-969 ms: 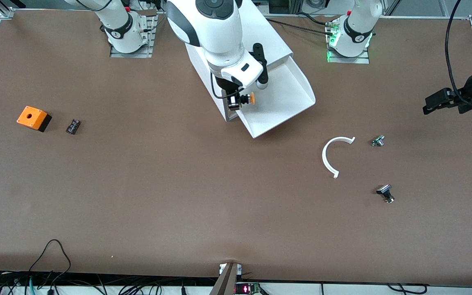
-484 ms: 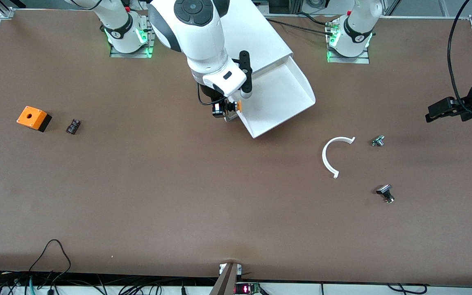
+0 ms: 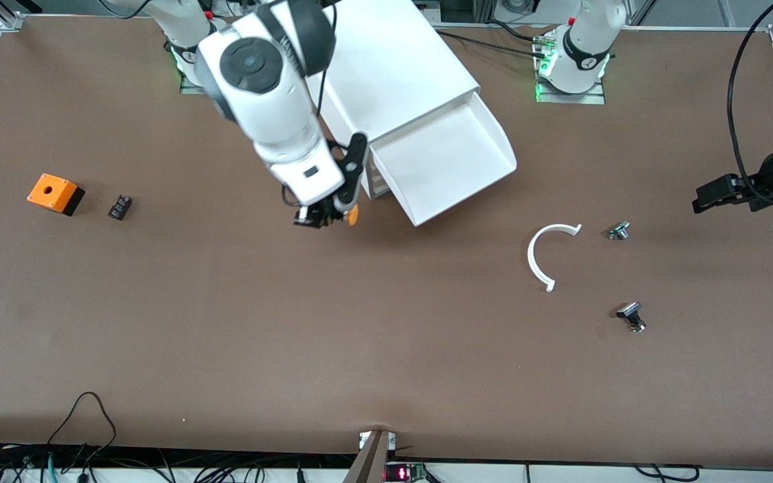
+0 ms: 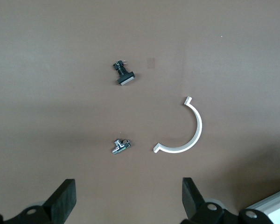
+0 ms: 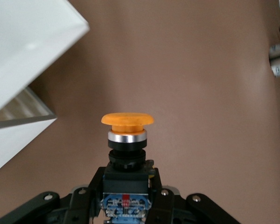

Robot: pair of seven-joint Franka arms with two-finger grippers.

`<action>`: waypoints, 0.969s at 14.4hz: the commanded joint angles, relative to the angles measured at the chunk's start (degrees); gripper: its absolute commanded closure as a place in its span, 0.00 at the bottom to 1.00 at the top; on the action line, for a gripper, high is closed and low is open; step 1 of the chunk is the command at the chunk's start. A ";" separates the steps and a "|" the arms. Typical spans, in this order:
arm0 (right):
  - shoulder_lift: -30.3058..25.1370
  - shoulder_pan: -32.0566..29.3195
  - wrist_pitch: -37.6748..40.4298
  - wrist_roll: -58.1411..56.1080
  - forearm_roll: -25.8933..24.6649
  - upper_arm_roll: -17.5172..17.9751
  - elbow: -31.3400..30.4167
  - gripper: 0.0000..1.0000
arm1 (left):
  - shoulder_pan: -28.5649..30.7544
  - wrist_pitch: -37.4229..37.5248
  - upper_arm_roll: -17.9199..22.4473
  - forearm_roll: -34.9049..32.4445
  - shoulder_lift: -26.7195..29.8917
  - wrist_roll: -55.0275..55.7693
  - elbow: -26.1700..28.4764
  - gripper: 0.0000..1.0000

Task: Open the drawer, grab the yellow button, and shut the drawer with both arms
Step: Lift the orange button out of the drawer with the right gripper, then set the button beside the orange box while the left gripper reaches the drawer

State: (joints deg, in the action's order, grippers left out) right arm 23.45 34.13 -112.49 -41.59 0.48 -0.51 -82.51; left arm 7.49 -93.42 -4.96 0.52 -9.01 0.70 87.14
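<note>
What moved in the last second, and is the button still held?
The right gripper, still shut on the button, carried it out of the open drawer and now holds it over bare table beside the cabinet. The left gripper stays open, waiting at its end. The drawer stayed open, table parts unmoved.

Left gripper (image 4: 126,205): two black fingers (image 4: 63,198) spread wide apart, hanging over the bare brown surface (image 4: 46,70).
White C-shaped piece (image 4: 189,135): flat on the surface (a thin half ring).
Small silver part (image 4: 120,146): just beside the white C-shaped piece, not touching it.
Black-headed part (image 4: 122,74): apart from both.
White corner (image 4: 275,205): at the frame's edge; identity unclear.
</note>
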 commanded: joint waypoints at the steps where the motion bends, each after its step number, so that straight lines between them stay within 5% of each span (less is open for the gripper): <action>1: -2.70 -3.79 -1.94 6.50 -0.83 0.94 -6.24 0.63 | -0.55 -0.70 -0.31 -1.39 -1.18 -0.44 -2.24 0.00; 8: -3.85 -19.61 -11.41 6.45 -0.82 1.03 -21.62 0.62 | -1.94 -6.43 -0.67 -1.05 -8.03 1.57 -1.27 0.00; 14: -8.85 -29.37 -21.54 -2.34 -0.65 1.12 -37.80 0.62 | -10.21 -12.30 -3.12 1.86 -11.82 32.05 3.72 0.00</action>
State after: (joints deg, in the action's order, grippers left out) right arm 19.63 7.39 -132.21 -41.42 0.16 -0.75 -113.27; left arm -0.69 -102.63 -7.08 1.58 -21.07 25.47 87.98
